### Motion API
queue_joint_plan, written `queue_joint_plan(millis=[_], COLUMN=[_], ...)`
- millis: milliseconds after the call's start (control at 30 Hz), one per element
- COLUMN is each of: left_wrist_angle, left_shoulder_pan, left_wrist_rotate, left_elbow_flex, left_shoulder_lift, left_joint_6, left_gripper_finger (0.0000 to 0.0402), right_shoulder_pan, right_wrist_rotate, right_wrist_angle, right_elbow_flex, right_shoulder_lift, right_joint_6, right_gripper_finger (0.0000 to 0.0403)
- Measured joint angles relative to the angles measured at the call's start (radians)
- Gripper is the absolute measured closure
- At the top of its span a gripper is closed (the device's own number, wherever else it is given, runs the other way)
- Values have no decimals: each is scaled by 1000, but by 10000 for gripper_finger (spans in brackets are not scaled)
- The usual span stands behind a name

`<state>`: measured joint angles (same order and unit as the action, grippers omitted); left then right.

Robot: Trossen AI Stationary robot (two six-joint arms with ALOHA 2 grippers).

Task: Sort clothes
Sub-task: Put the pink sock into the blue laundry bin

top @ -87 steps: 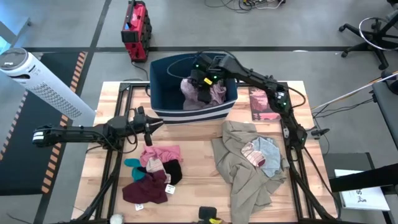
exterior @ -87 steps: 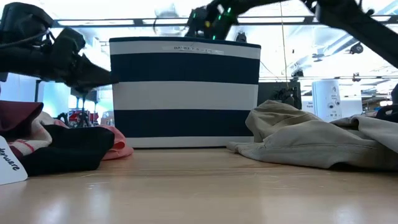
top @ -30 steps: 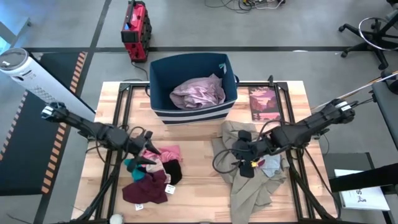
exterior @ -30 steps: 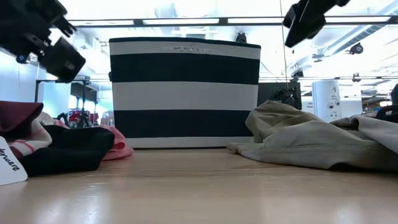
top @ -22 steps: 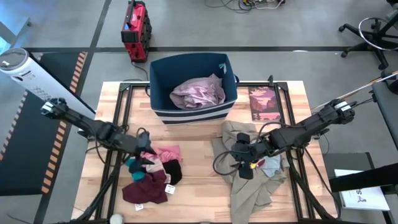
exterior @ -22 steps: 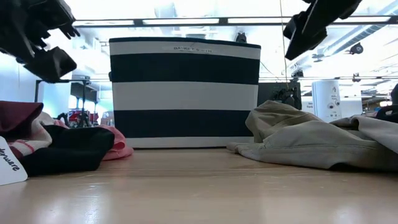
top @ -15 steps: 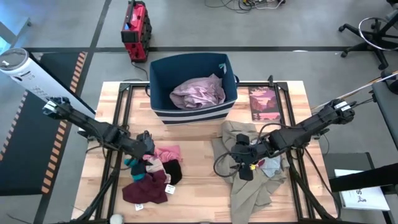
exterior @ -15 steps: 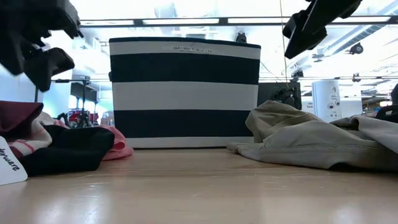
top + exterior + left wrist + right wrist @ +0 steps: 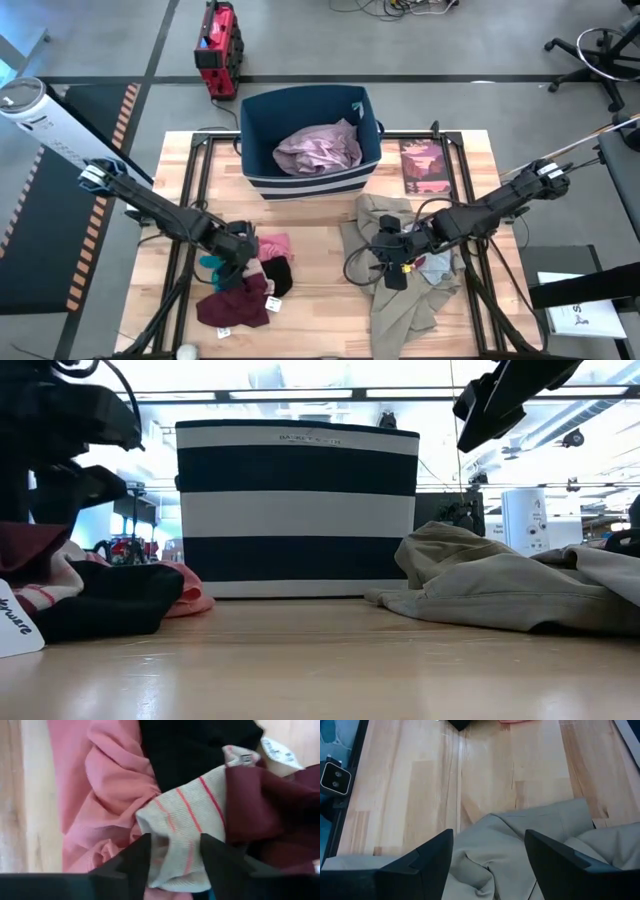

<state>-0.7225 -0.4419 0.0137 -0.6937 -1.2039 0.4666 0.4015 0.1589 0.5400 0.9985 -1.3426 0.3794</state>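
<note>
A heap of small clothes lies at the table's near left: a pink piece [image 9: 275,245], a black piece [image 9: 281,275], a maroon piece [image 9: 235,305], a teal piece [image 9: 211,265] and a pale piece with red stripes [image 9: 185,815]. My left gripper [image 9: 243,258] is low over this heap, open, with its fingers [image 9: 135,865] on either side of the striped piece. The khaki trousers [image 9: 395,300] lie crumpled at the near right with a pale grey piece [image 9: 436,265] on top. My right gripper [image 9: 388,264] hangs open above the trousers [image 9: 530,835]. The mauve shirt [image 9: 320,148] lies in the navy bin [image 9: 262,120]. My left gripper comes from above, pointing down at the pale striped piece [image 9: 175,845] on top of the heap. Its open fingers stand on either side of that piece. I cannot tell whether they touch the cloth.
A reddish book [image 9: 424,166] lies flat at the far right of the table, beside the striped bin [image 9: 297,510]. A white paper tag [image 9: 271,303] lies by the maroon piece. Bare wood [image 9: 320,290] shows between the two heaps.
My left gripper has gone down and toward the table's near edge, onto the heap of small clothes. The small clothes lie as before.
</note>
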Motion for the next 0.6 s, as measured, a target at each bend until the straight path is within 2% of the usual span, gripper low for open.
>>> queue_joint_plan(millis=[133, 200, 400, 600], left_wrist_angle=[1, -3, 0, 0], left_shoulder_pan=[-2, -2, -7, -6], left_wrist_rotate=[-10, -41, -57, 84], left_elbow_flex=[0, -9, -115, -274], left_shoulder_lift=[-20, -22, 13, 41], left_joint_6=[-13, -12, -13, -12], left_gripper_finger=[365, 390, 399, 400], right_shoulder_pan=[0, 0, 0, 0], right_wrist_rotate=[0, 0, 0, 0], right_wrist_angle=[0, 0, 0, 0], right_elbow_flex=[0, 0, 0, 0], right_shoulder_lift=[0, 0, 0, 0], right_joint_6=[0, 1, -2, -4], right_gripper_finger=[181, 184, 190, 187])
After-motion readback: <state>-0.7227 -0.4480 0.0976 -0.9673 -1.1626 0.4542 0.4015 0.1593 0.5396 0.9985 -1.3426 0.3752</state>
